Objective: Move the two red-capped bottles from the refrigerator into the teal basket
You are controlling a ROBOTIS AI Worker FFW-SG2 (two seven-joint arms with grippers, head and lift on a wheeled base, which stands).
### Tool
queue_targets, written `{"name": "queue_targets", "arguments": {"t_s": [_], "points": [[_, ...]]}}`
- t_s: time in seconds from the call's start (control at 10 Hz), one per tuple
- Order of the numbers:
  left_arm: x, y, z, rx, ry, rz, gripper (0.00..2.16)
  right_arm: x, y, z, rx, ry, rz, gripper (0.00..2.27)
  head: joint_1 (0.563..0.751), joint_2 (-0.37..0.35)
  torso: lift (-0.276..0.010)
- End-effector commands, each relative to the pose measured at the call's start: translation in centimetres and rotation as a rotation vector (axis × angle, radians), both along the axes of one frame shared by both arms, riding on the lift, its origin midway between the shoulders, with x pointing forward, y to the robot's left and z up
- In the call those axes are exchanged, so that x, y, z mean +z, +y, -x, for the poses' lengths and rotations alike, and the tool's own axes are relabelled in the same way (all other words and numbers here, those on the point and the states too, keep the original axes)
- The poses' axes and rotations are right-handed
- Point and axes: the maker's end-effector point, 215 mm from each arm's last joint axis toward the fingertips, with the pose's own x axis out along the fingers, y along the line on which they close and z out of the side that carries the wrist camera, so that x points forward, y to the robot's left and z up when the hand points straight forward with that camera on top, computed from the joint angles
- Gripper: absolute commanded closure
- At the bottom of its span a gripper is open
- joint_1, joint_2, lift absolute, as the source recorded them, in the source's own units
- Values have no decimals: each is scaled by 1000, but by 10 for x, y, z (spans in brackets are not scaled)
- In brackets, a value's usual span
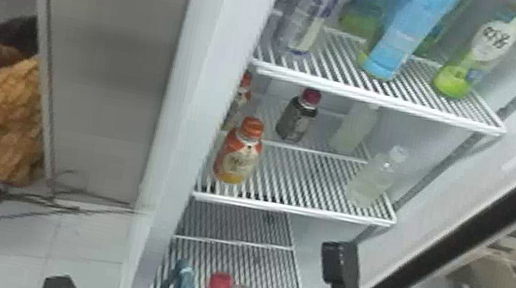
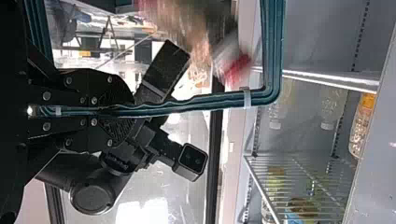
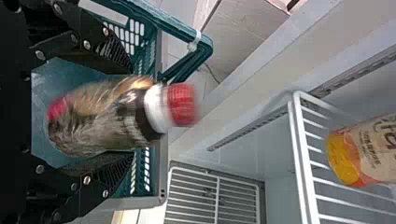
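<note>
Placement step: right gripper releases one red-capped bottle over the teal basket; left gripper is clamped on its handle. Next: let the bottle settle.

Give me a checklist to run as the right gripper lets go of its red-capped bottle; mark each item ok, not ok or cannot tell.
1. Right gripper opening on the red-capped bottle: ok.
2. Left gripper closed on the basket handle: ok.
3. Whole bottle within the rim of the teal basket: cannot tell; its body shows against the basket's inside, its cap past the rim.
4. Another bottle already in the basket: cannot tell; a pinkish-red patch shows at the released bottle's lower end.
5. No red-capped bottle left in the refrigerator: not ok; a dark bottle with a dark red cap stands on a shelf.
</note>
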Motion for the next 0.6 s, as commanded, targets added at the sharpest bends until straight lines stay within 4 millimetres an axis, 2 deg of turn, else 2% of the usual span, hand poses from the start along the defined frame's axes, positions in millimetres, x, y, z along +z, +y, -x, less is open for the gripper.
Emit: {"name": "queue_targets", "arguments": {"t_s": [0.0,0.2,0.3,0.5], "points": [[1,1,-1,3,1,2,1087,4,-9,-7,-12,-27,30,348,695,-350,-228],[1,0,-1,5,0,3,1087,11,-14,-20,-23,-80,48,148,695,-350,-228],[0,0,0,3,3,4,1087,18,-22,-32,-40,-131,61,96,695,-350,-228],[0,1,-1,9,5,5,1087,33,-35,-59,-72,-246,78,96,695,-350,-228]]}}
